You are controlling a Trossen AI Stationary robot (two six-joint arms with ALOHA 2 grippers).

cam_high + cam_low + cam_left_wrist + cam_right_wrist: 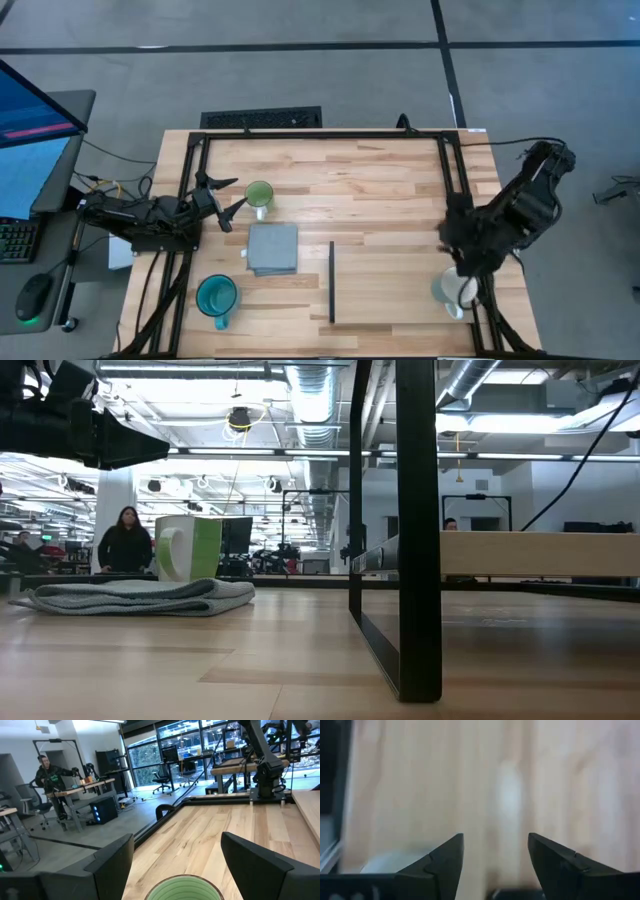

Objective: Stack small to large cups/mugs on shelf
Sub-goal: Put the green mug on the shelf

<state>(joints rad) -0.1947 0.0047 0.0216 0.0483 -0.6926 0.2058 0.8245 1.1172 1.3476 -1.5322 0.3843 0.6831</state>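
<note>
The light green mug point(258, 194) stands upright on the table at the far left; in the low view point(188, 548) it shows behind the grey cloth. My left gripper point(234, 195) is open and level just left of it, one finger on either side of its rim point(182, 889), apart from it. The teal mug point(217, 296) stands upright at the near left. The white mug point(452, 292) stands at the near right. My right gripper point(464, 266) is open above it, pointing down, with the rim point(395, 862) beside one finger. The shelf point(332, 282) point(540, 552) lies under the white mug.
A folded grey cloth point(272, 248) lies between the green mug and the shelf's black strip. A black frame point(320, 135) runs along the table's far and side edges. A black post point(418, 530) stands close in the low view. People point(125, 538) are in the room beyond.
</note>
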